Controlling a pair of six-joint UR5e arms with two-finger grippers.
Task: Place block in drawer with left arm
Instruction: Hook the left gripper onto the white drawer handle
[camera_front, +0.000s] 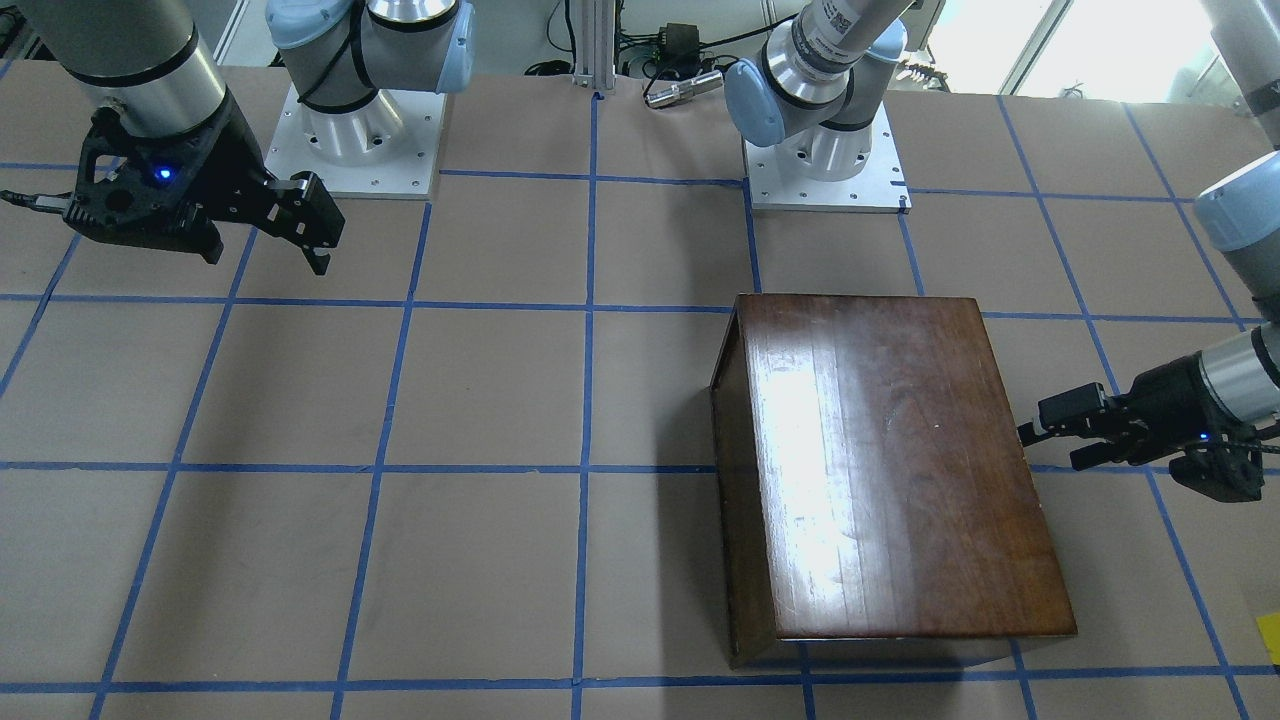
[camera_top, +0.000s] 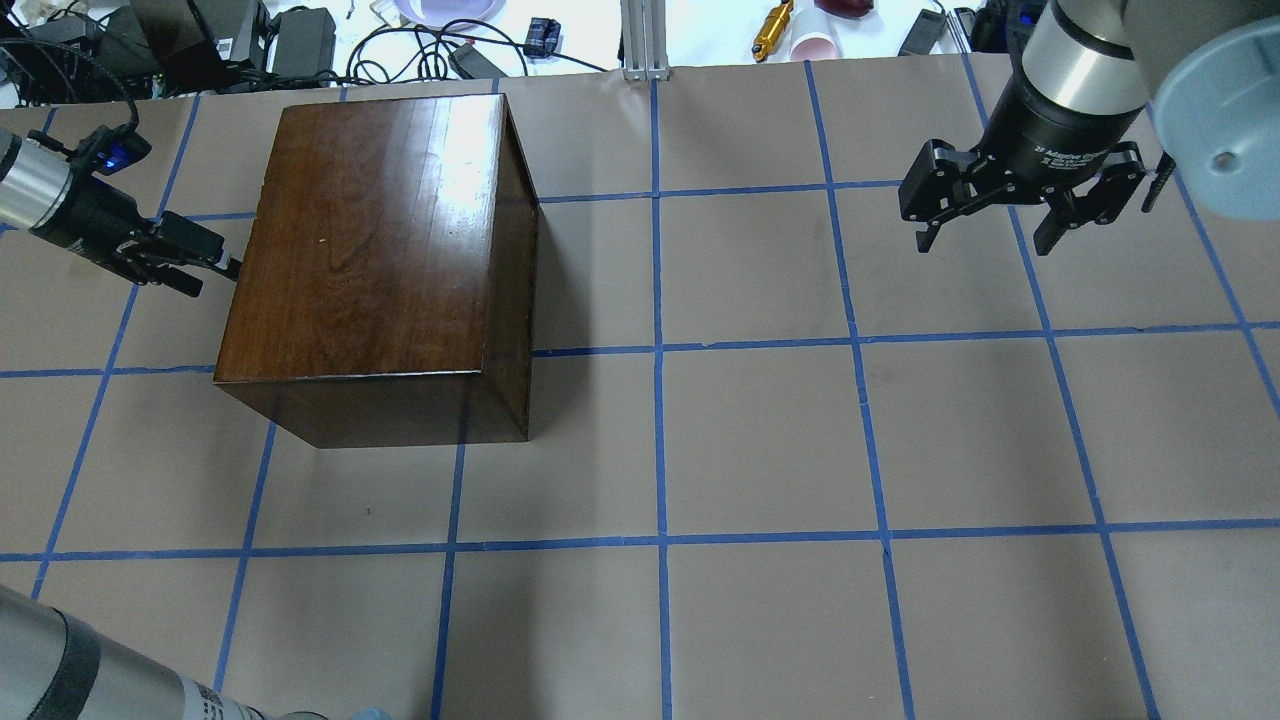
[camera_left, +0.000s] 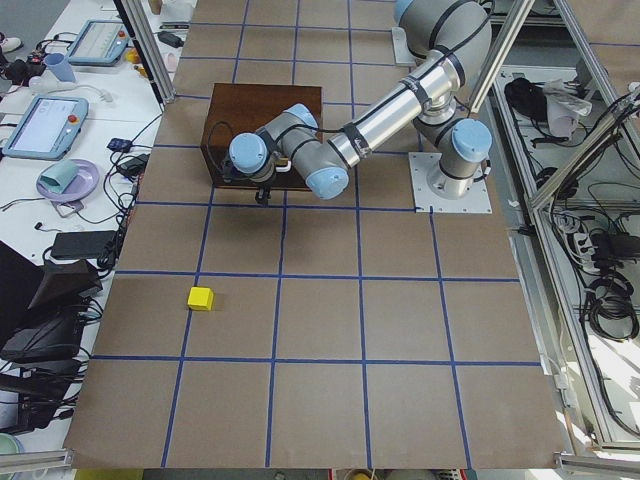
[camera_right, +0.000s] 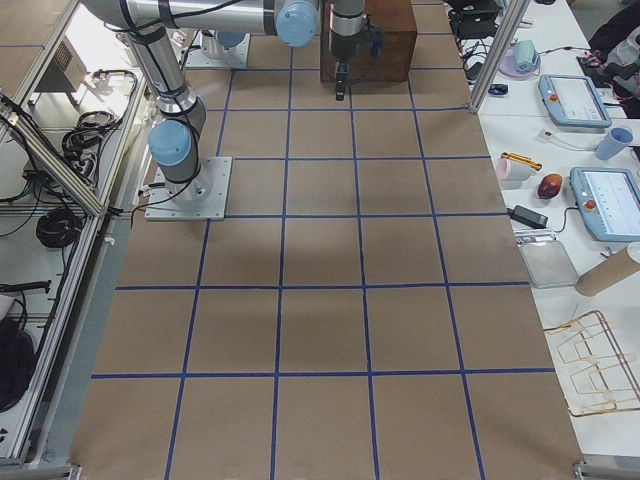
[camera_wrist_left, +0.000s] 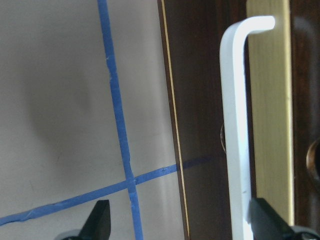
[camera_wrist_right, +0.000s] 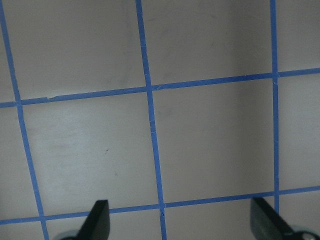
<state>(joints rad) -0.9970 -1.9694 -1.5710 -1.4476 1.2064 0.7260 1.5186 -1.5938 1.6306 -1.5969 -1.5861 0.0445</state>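
**Block (camera_left: 201, 298) loose on the table, behind the left gripper (camera_top: 212, 275); drawer (camera_wrist_left: 200, 100) shut**

The left gripper's fingertips (camera_wrist_left: 100, 222) are spread wide and hold nothing. Between them stands the drawer's metal pull (camera_wrist_left: 234, 125), a pale bar much closer to the finger at the wrist camera's right. Whether that finger touches it cannot be told. Just past the pull is a brass plate (camera_wrist_left: 270, 110), set in the dark front panel of the drawer. The drawer is closed into the glossy wooden box (camera_top: 370, 230), so the box's shut front is what faces the fingers.

The block lies the other way, behind the gripper's back. It is well apart from the fingers, out toward the table's end and the operators' side. It rests flat on the brown table (camera_top: 760, 440) on one of the blue tape lines (camera_top: 656, 300), with taped paper between it and the gripper. The left arm (camera_left: 390, 110) stretches low across the table from its base to the box.

On the bench beside the block's end of the table are a purple plate (camera_left: 65, 182) and two tablets (camera_left: 40, 122).

Farthest from the left fingers, beyond the box, the right gripper (camera_top: 985, 235) hangs over bare taped table. Its fingers are also wide apart and empty.
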